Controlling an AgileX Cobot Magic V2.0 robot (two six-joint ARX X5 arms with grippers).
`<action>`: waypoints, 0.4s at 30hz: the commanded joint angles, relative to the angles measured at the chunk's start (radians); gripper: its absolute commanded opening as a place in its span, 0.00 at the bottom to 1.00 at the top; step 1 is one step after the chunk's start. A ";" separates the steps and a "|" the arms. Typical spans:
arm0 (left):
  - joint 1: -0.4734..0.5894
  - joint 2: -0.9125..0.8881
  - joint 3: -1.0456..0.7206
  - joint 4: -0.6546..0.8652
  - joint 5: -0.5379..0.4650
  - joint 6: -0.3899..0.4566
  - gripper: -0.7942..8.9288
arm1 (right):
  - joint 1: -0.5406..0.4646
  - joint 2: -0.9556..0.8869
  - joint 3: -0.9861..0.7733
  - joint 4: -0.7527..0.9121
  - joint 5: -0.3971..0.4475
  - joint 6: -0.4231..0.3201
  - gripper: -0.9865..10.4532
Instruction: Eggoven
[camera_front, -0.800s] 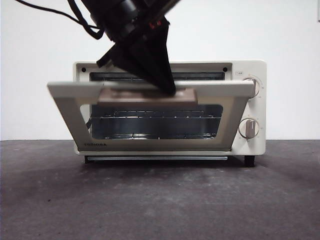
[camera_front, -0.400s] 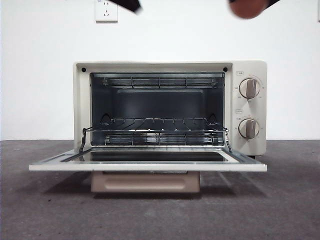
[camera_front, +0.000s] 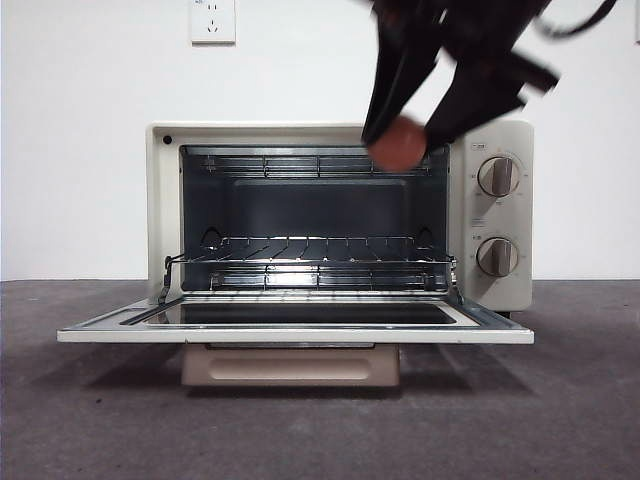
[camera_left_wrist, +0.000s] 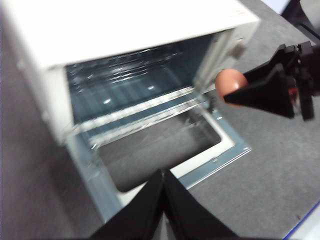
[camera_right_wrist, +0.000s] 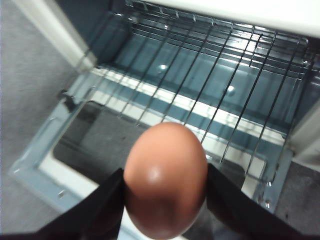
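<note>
1. Oven (camera_front: 490, 135): we list a cream toaster oven standing on the dark table (camera_front: 320, 430), its door (camera_front: 295, 333) dropped flat and open toward the front, tan handle (camera_front: 290, 365) beneath the door's edge.
2. Rack (camera_front: 310, 262): we see a wire rack inside the cavity, bare.
3. Knobs (camera_front: 498, 176): we count two round knobs, one above the other, on the oven's right panel.
4. Egg (camera_front: 398, 143): we find the orange-brown egg in the air, before the cavity's upper right corner, above the open door.
5. Right gripper (camera_front: 400, 135): we note its black jaws clamped on the egg's two sides.
6. Left gripper (camera_left_wrist: 163, 172): we note its jaws pressed together, holding nothing, well back from the oven.
</note>
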 joint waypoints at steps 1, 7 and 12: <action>0.029 -0.073 -0.064 0.003 -0.001 -0.036 0.09 | -0.010 0.077 0.013 0.071 -0.003 -0.008 0.09; 0.053 -0.185 -0.158 -0.026 0.000 -0.061 0.09 | -0.053 0.186 0.013 0.176 -0.002 -0.008 0.09; 0.053 -0.207 -0.164 -0.063 0.000 -0.063 0.09 | -0.087 0.256 0.013 0.249 -0.003 -0.018 0.09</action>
